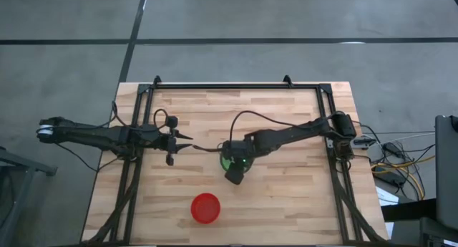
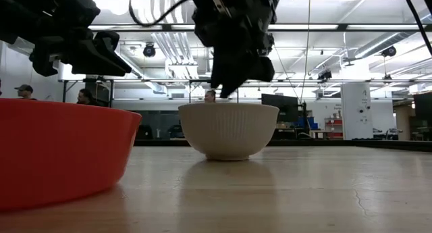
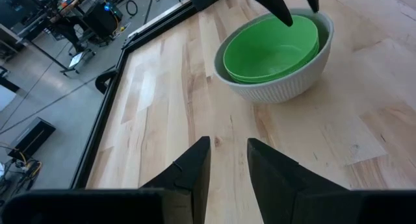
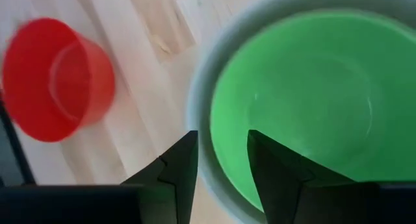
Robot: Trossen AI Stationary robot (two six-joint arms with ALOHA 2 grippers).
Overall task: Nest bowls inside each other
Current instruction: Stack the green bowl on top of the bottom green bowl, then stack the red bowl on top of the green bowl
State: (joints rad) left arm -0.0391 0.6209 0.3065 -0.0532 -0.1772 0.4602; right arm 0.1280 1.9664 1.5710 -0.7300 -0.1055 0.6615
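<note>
My right gripper (image 4: pixel 222 160) hangs spread over the green bowls (image 4: pixel 305 94) nested in the white bowl (image 3: pixel 286 87) mid-bench; dropping lower could clip its rim and skid it. The left gripper (image 3: pixel 227 162), slightly parted and empty, waits toward the left edge. The red bowl (image 1: pixel 205 207) sits near the front edge.

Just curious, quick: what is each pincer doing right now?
Left pincer: slightly open, empty.
Right pincer: open, empty, over the green bowl.

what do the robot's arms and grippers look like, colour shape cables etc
Both arms are slim, jointed and black. The left arm has a pale cap at its outer end, and a black cable loops above its gripper. The right arm carries a long black cable arching over its forearm. Each gripper has two dark, tapered, wedge-shaped fingers.
</note>
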